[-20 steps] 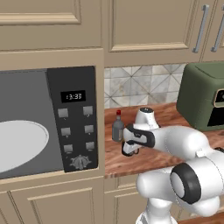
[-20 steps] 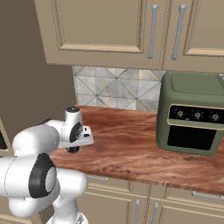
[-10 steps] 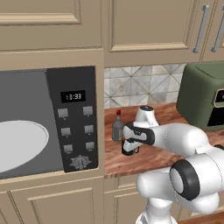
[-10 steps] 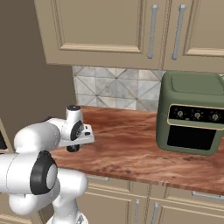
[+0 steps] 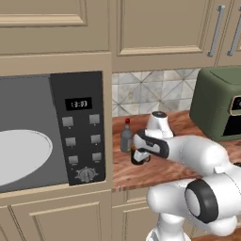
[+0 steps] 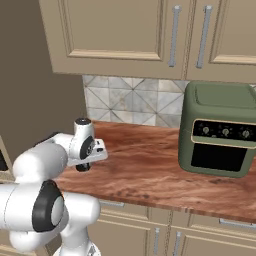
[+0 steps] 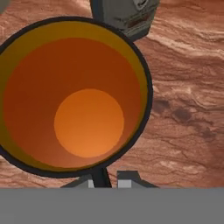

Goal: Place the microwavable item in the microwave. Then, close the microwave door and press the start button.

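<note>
The microwavable item, a small black mug (image 5: 137, 158) with an orange inside (image 7: 78, 96), stands on the wooden counter just right of the microwave (image 5: 77, 127). My gripper (image 5: 139, 153) reaches down onto it from above. In the hand view the gripper (image 7: 105, 179) is shut on the mug's handle, with one fingertip on each side of it. The right base view shows the mug (image 6: 83, 166) below my hand. The microwave's cavity stands open and shows the white turntable (image 5: 19, 157). Its button panel (image 5: 82, 141) faces me. The microwave door is out of view.
A grey glass bottle with a red cap (image 5: 126, 137) stands close behind the mug, touching distance from my hand, and shows as the bottle (image 7: 127, 15) in the hand view. A green appliance (image 6: 220, 130) sits at the counter's right. Bare counter (image 6: 150, 170) lies between them.
The fingers have closed from wide open onto the mug's handle. The arm and the mug have stayed almost where they were.
</note>
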Robot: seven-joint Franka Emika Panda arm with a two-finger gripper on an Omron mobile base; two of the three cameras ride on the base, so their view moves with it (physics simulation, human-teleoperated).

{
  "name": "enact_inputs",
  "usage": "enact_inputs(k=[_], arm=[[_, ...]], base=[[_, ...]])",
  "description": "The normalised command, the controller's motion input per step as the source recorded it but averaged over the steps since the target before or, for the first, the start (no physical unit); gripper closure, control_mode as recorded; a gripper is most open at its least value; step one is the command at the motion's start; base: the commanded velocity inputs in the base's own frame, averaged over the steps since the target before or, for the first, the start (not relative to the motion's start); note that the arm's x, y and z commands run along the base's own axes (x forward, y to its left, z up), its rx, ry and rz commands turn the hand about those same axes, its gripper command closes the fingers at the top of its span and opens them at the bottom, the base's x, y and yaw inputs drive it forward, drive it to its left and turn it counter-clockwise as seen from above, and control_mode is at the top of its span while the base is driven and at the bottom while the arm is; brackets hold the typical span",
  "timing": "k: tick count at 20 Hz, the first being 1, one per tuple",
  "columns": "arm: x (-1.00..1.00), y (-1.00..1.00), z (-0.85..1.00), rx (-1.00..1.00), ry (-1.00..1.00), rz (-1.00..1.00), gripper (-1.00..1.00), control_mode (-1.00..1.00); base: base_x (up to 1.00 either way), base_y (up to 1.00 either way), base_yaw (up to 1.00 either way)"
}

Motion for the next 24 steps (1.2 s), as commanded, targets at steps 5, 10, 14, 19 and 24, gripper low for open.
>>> enact_inputs(k=[5,10,14,19,24], arm=[[-0.74,-0.03,0.75,-0.05,-0.29,0.06,1.00,-1.00],[-0.75,-0.33,0.97,0.00,-0.09,0.04,1.00,-1.00],[-0.67,-0.31,0.76,0.00,0.00,0.03,1.00,-1.00],[-0.14,0.04,0.31,-0.01,0.03,0.05,1.00,-1.00],[0.02,0.05,0.01,0.00,0.05,0.02,1.00,-1.00]], base=[[0.00,0.00,0.00],[0.00,0.00,0.00],[0.00,0.00,0.00],[0.00,0.00,0.00],[0.00,0.00,0.00]])
